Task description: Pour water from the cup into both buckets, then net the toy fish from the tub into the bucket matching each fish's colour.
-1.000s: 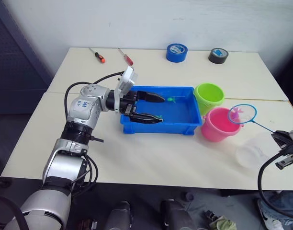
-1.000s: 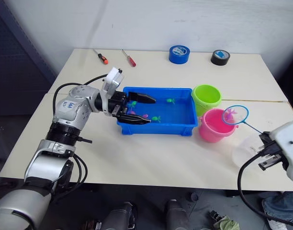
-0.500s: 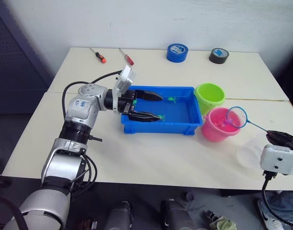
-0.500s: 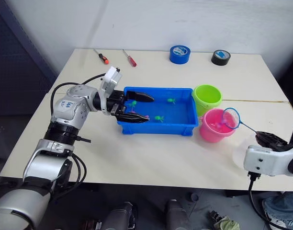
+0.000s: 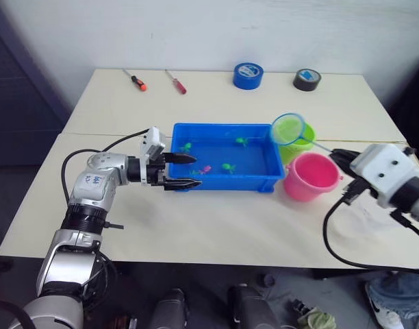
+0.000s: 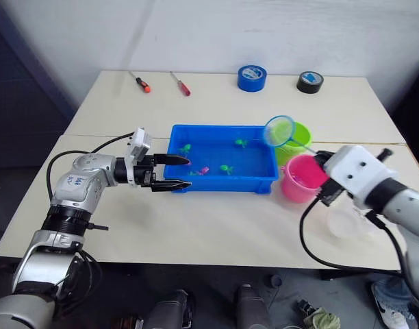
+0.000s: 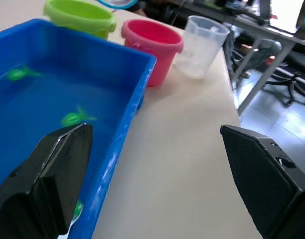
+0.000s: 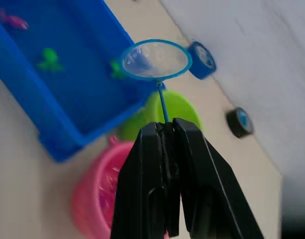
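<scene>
The blue tub (image 5: 257,179) holds water and toy fish: green ones (image 5: 228,166) and two pink ones (image 5: 205,169). My left gripper (image 5: 184,171) is open at the tub's left end, one finger over the water and one outside the near wall. My right gripper (image 5: 336,157) is shut on the thin handle of the net (image 5: 287,129). The net's blue hoop hangs, looking empty, over the tub's right end, in front of the green bucket (image 5: 303,142). The pink bucket (image 5: 311,176) stands just nearer. The clear cup (image 6: 346,223) sits on the table under my right arm.
At the table's far edge lie two screwdrivers (image 5: 137,81) (image 5: 176,82), a blue tape roll (image 5: 246,74) and a black tape roll (image 5: 307,79). Bare tabletop (image 5: 216,219) stretches in front of the tub.
My right arm has swung the net from over the pink bucket to the tub's right end; the pink fish seen in it earlier is gone. My left gripper has drawn back toward the tub's left end.
</scene>
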`<control>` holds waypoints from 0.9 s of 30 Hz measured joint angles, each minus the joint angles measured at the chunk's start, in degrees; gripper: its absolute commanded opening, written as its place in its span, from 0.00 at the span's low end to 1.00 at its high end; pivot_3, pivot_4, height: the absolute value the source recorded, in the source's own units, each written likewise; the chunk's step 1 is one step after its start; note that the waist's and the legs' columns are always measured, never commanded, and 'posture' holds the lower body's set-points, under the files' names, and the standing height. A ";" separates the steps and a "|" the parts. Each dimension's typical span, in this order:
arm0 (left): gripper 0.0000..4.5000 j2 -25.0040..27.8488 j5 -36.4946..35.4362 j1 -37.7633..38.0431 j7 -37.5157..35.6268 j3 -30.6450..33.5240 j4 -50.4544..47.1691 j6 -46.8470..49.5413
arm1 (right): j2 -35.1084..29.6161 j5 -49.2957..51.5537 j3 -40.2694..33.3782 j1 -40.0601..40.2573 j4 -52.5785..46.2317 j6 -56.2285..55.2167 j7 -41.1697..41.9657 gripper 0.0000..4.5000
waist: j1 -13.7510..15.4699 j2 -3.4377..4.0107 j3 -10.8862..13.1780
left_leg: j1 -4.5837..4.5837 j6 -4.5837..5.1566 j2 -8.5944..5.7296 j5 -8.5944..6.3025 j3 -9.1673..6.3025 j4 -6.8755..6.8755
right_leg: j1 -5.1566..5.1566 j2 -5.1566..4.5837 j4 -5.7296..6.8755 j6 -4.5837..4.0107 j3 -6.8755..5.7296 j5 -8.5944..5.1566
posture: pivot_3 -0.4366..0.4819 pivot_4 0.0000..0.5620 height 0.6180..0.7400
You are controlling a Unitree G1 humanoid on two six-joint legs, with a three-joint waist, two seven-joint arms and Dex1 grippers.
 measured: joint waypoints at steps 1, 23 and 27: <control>0.99 0.89 0.00 2.10 1.15 0.73 -1.86 0.46 | 0.57 0.23 3.31 -2.99 1.41 1.71 -0.02 0.00 | -0.02 0.01 0.00 | 0.00 0.02 -0.03 -0.01 0.01 0.01 | 0.00 -0.04 0.00 0.00 0.01 0.00 | 0.48 0.27 1.00; 0.99 6.28 -4.81 14.10 12.37 10.45 -18.85 11.05 | 6.74 -12.64 32.64 -22.92 33.65 -20.04 6.29 0.00 | -0.12 0.01 0.00 | -0.12 0.27 -0.20 -0.13 -0.03 0.03 | -0.08 -0.22 -0.02 0.01 -0.39 0.01 | 0.48 0.27 1.00; 0.99 6.43 -4.85 14.61 12.45 10.50 -18.85 11.21 | 8.59 -13.04 32.93 -23.32 34.53 -21.56 6.86 0.00 | -0.12 0.01 0.00 | -0.12 0.27 -0.20 -0.13 -0.03 0.03 | -0.09 -0.23 -0.01 0.01 -0.49 0.01 | 0.48 0.27 1.00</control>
